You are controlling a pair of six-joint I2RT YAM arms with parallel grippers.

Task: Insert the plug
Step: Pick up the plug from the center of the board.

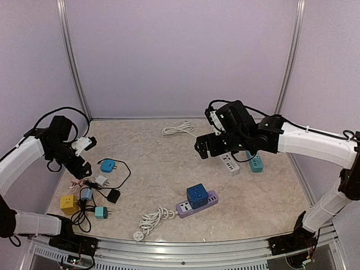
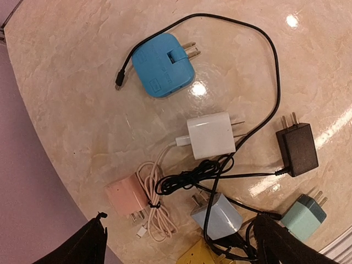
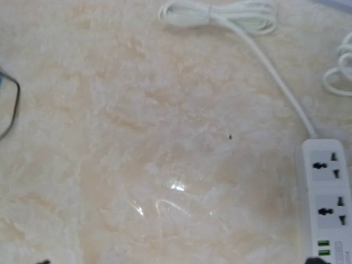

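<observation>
Tabletop (image 1: 157, 169) was glossy beige marble-look with glare spots, walled in by plain lilac panels and a metal rail (image 1: 225, 246) along the near edge. Left gripper (image 1: 82, 167) hung over the left-side clutter, claw spread wide, nothing in it; its dark fingers (image 2: 88, 245) only showed at the bottom corners of the wrist view. The plugs lay under it:

- a rounded-square blue adapter (image 2: 163, 65) with flat prongs
- a boxy white charger (image 2: 212, 135) just below it
- a matte black charger (image 2: 297, 148) to the side
- a pink charger (image 2: 126, 196) beside a bundled pale cord
- a light blue plug (image 2: 217, 214)
- a teal plug (image 2: 303, 216)
- a yellow cube (image 1: 68, 203) nearest the corner

A thin black cable (image 2: 272, 82) looped around and over several of them, knotted in the middle, so the cluster was tangled. Right gripper (image 1: 207, 147) hovered above bare table mid-right, wide open and empty. A smooth white power strip (image 3: 328, 203) sat at the edge of its wrist view, sockets up, its thick white cord (image 3: 220, 14) coiled further back. A teal strip (image 1: 255, 162) lay just beside it. A purple power strip (image 1: 203, 203) with a blue cube (image 1: 196, 195) on top lay near the front centre, its white cord (image 1: 154, 218) bunched to the left. Open room across the table's middle and back.
</observation>
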